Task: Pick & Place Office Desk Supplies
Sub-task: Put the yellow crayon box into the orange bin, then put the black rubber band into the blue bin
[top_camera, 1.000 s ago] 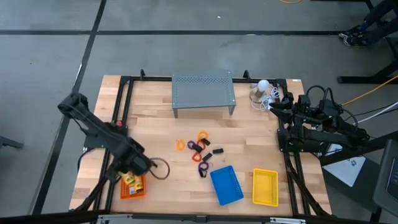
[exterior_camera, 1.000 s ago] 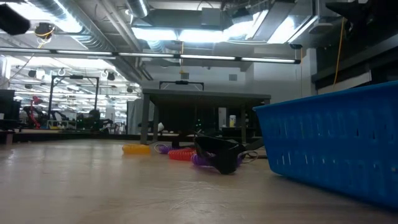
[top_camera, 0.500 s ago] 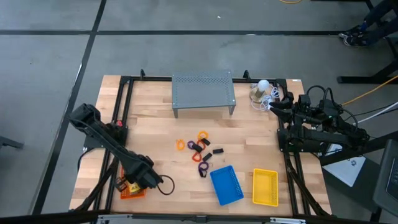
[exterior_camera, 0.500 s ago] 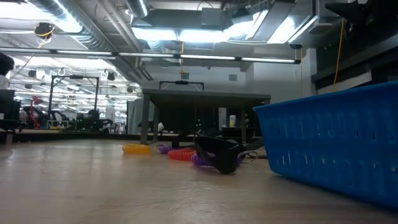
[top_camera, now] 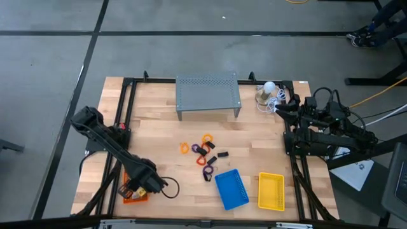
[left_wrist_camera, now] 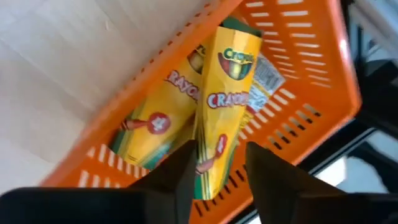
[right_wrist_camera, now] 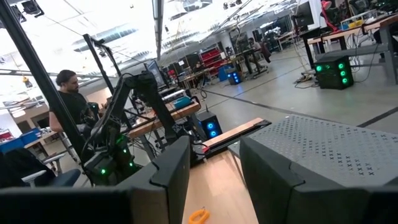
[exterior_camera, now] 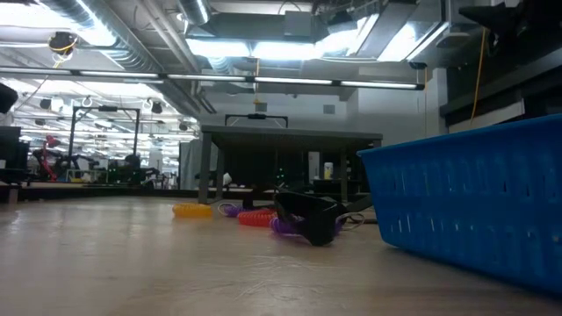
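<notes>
Two yellow-orange crayon packets (left_wrist_camera: 186,106) lie in the orange basket (top_camera: 135,194) at the table's near left; the upper one (left_wrist_camera: 227,87) rests slanting on the lower. My left gripper (left_wrist_camera: 217,171) hangs over the basket, pointing down, open, with the upper packet's near end between its fingers. Orange and purple loops and small black clips (top_camera: 205,156) lie loose mid-table, and show low across the wood (exterior_camera: 294,219). My right gripper (right_wrist_camera: 214,180) waits open at the far right (top_camera: 284,108), touching nothing. My left gripper comes from above with one finger (left_wrist_camera: 183,171) on each long side of the upper packet's end (left_wrist_camera: 214,155). Whether the fingers touch the packet I cannot tell. The packet lies on the other packet and on the basket's floor.
A blue basket (top_camera: 231,189) and a yellow basket (top_camera: 271,191) stand near the front edge, right of centre. The grey perforated shelf (top_camera: 208,95) is at the far middle, with a white bulb and cord (top_camera: 269,89) to its right. A person shows in the room behind (right_wrist_camera: 68,99).
My left gripper has moved toward the table's near edge and down over the orange basket, then stayed there. The loose loops and clips have not moved.
</notes>
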